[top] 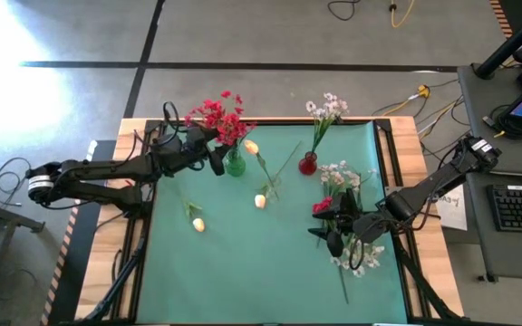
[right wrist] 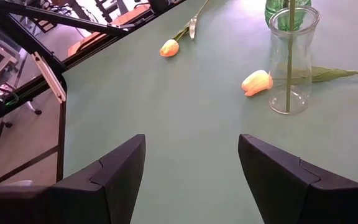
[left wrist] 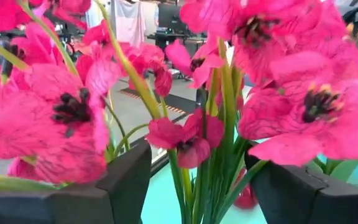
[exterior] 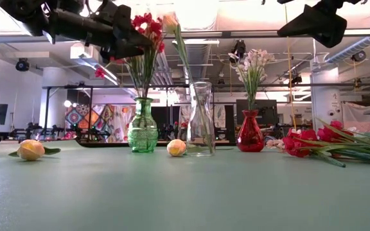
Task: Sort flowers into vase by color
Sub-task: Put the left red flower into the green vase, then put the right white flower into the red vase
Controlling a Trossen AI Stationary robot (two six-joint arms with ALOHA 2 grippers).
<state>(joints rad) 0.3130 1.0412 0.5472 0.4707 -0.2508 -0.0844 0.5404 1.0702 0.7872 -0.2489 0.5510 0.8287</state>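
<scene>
- Red flowers (top: 217, 118) stand in the green vase (top: 235, 165) at the mat's far left; their stems rise upright between the left gripper's (top: 214, 159) spread fingers, nothing pinched.
- More red and white flowers (top: 344, 181) lie near the right edge, beside the right gripper (top: 332, 237), also spread and empty.
- The clear vase (exterior: 201, 119) barely shows from above.

free: mat front-centre (top: 261, 263) | blocked: three vases (exterior: 201, 119) along back
</scene>
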